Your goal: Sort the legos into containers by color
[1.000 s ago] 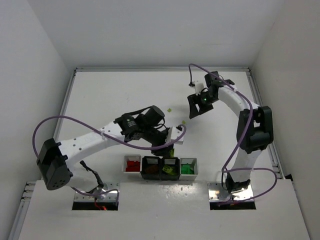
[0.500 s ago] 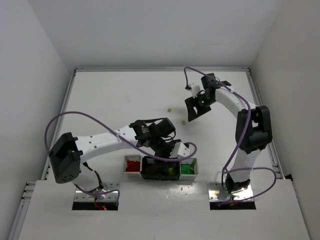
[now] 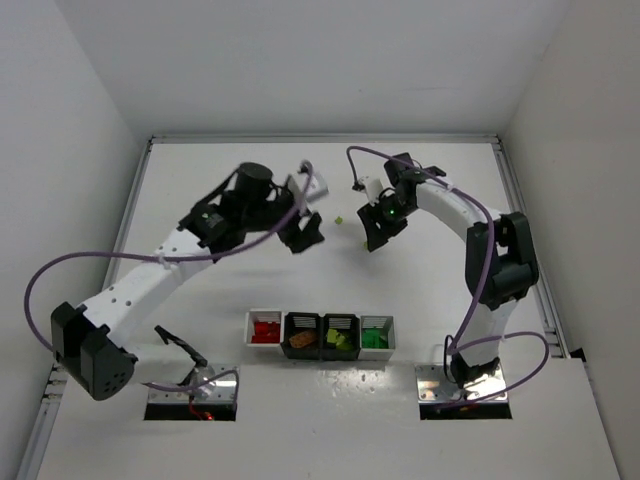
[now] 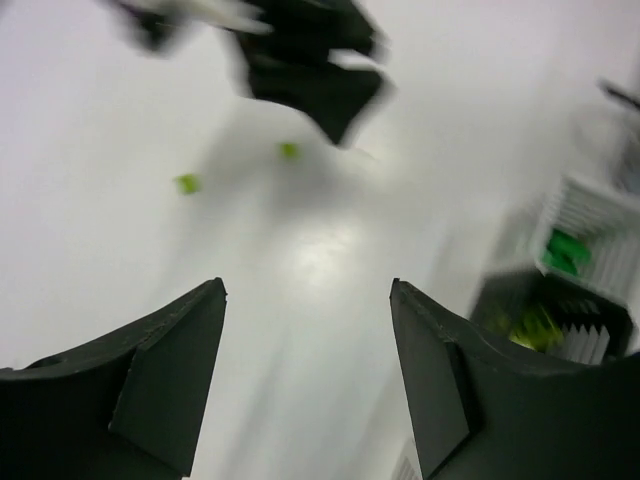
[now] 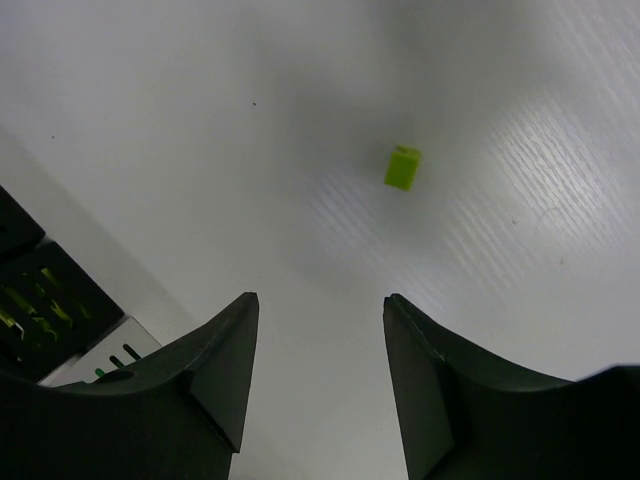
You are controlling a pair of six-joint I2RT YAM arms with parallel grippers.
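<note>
1. Grippers: the left gripper [image 4: 305, 290] is released, its jaws spread with only bare table [image 3: 200, 190] showing between them. The right gripper [image 5: 320, 300] also stands parted and holds nothing.
2. Two loose yellow-green legos show in the left wrist view. A left brick [image 4: 187, 183] sits in the upper left of the frame, and a second brick [image 4: 289, 150] lies just beside the blurred right gripper at upper centre.
3. From above two loose bricks are visible, one slightly above the middle of the frame and one just below it, beside the right gripper's tip. The upper one lies between the two grippers, with the left gripper [image 3: 303, 233] to its lower left and the right gripper [image 3: 372, 238] to its lower right, both near.
4. In the right wrist view a target brick [image 5: 403, 167] lies ahead of the jaw gap. It is up and to the right of the gap's midline and apart from both fingers. I cannot tell which of the two bricks it is.
5. It looks oblong, its long axis running nearly up and down the view, leaning slightly right.
6. The containers [image 3: 321, 316] sit at lower centre, with yellow-green pieces in the third bin from the left. The right arm seems the better placed: it would need to shift toward the upper right of its own view before clenching.
</note>
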